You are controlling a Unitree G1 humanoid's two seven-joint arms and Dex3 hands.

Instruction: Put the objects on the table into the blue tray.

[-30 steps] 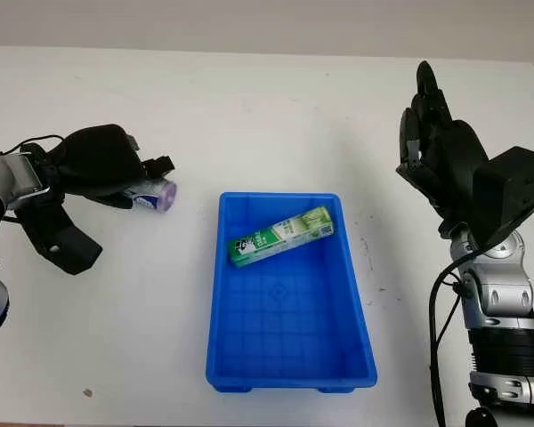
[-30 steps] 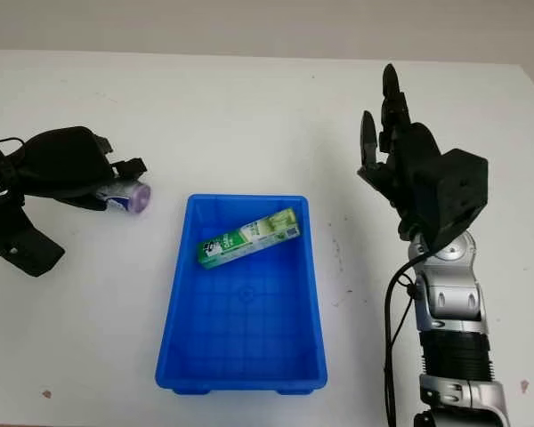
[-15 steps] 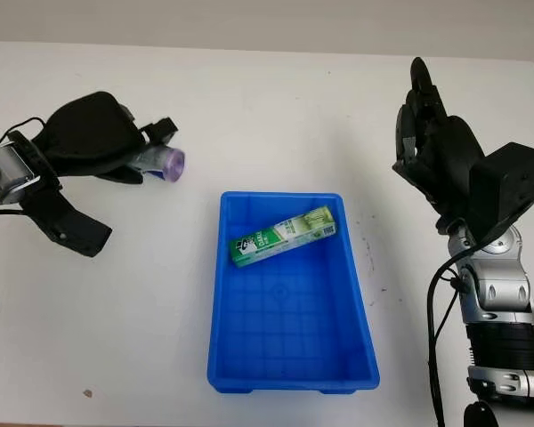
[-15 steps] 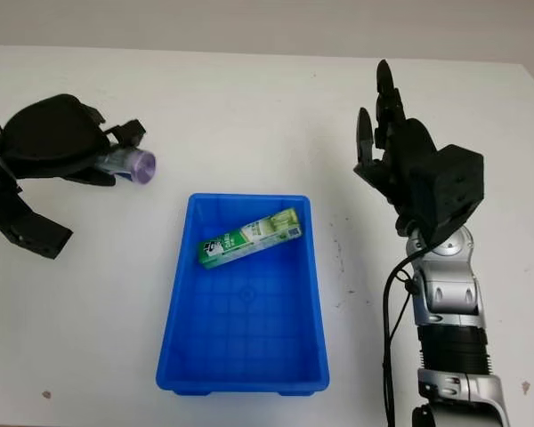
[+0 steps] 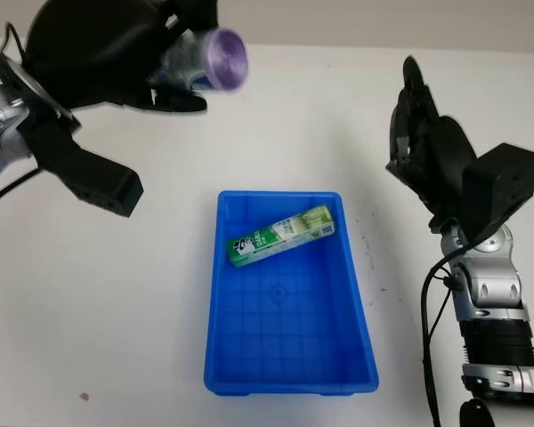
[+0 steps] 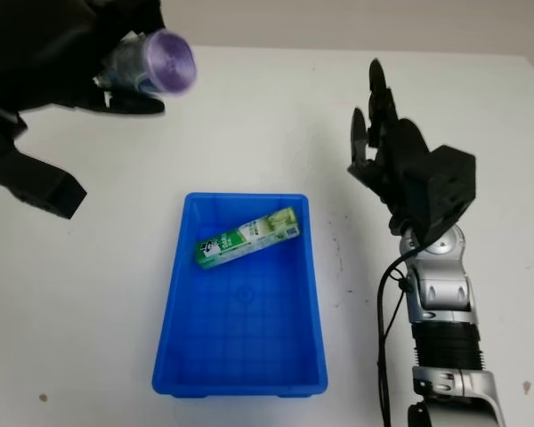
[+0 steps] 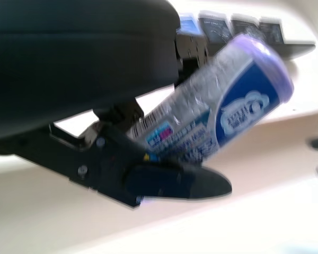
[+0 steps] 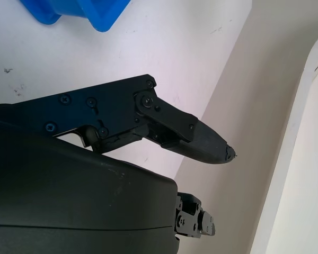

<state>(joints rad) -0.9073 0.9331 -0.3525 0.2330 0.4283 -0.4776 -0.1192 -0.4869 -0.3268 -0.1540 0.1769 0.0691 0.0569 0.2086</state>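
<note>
Left hand [image 5: 98,53] is up high left of the tray [image 5: 289,365], fingers clamped on a purple-capped bottle [image 5: 205,60]. Green box [image 5: 280,235] lies in the tray. Right hand [image 5: 427,151] is open, off to the tray's right.

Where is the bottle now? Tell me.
The bottle is gripped in the left hand, raised at far left, beyond the tray.

The left hand [image 5: 107,49] was down low by the table a second ago. Now it has gone way up high and looks much bigger. The little bottle [image 5: 205,60] with the purple cap went up with it, tight in its fingers [image 7: 175,180].
</note>
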